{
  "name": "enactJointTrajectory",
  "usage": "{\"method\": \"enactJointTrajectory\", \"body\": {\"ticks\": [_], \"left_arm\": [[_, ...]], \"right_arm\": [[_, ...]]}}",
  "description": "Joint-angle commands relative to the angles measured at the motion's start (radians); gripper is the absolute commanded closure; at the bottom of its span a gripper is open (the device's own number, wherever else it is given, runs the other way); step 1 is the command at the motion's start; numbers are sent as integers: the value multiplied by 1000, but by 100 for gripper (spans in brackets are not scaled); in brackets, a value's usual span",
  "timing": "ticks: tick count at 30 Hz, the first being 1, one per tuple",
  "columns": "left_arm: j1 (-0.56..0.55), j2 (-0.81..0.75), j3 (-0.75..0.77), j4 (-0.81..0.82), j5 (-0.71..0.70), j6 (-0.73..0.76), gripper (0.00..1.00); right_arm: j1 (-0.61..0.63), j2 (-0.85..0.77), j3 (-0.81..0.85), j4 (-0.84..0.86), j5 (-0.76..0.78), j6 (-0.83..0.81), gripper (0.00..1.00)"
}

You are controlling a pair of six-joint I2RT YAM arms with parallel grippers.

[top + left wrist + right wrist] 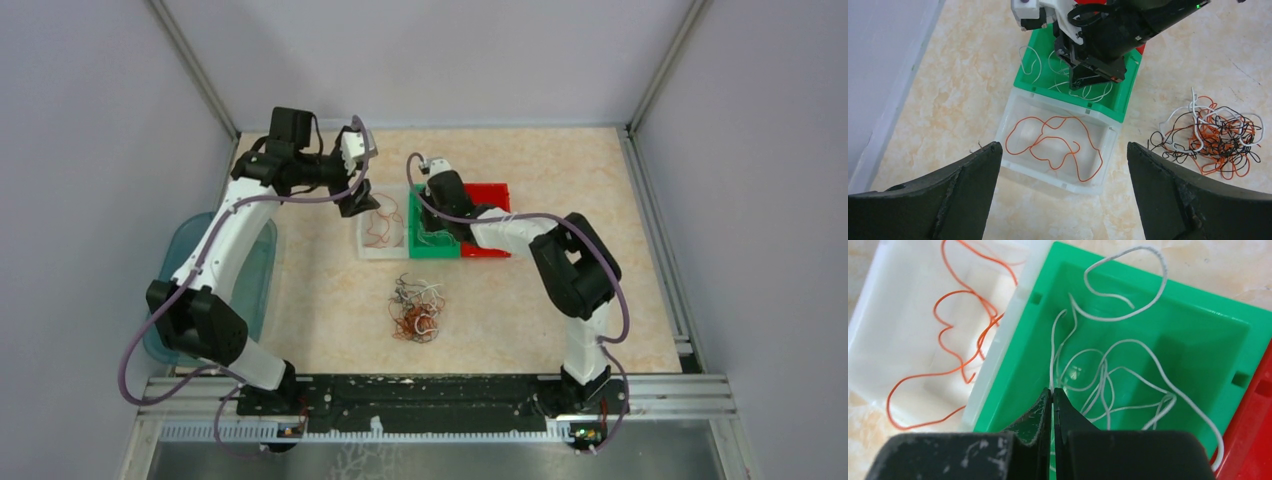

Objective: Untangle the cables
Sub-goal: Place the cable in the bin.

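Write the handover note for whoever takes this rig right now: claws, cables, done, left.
Left claw: open, above the white bin, which holds an orange cable.
Right claw: shut on a white cable over the green bin, where more white ones lie.
Done: a few cables sorted by colour.
Left: the tangled pile of orange, white and black cables on the table.

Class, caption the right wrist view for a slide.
Right gripper pinches a white cable above the green bin; orange cable lies in the white bin.
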Motion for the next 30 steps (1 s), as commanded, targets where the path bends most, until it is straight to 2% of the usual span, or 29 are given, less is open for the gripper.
{"method": "enactJointTrajectory", "body": {"ticks": [1, 3, 5, 10, 13, 19, 22, 25, 27, 30], "left_arm": [[7, -43, -30, 87, -4, -53, 0], [10, -47, -30, 78, 3, -58, 0], [14, -51, -30, 69, 13, -64, 0], [21, -64, -28, 57, 20, -61, 0], [21, -69, -14, 39, 14, -54, 0], [23, -90, -16, 3, 9, -43, 0], [23, -111, -38, 5, 18, -45, 0], [23, -131, -69, 8, 32, -41, 0], [22, -145, -99, 3, 43, -19, 0], [21, -162, -132, -39, 62, 26, 0]], "right_arm": [[-3, 61, 116, -78, 60, 11, 100], [-2, 69, 142, -99, 49, 5, 100], [-3, 49, 168, -122, 32, -10, 83], [-2, -68, 205, -181, 30, -49, 67], [-2, -132, 223, -232, 38, -64, 61], [-2, -239, 204, -309, 67, -76, 56], [-1, -339, 110, -291, 37, -84, 47], [24, -467, -52, -226, -18, -109, 39], [46, -562, -176, -180, -91, -91, 37], [85, -710, -405, -8, -232, -60, 36]]}}
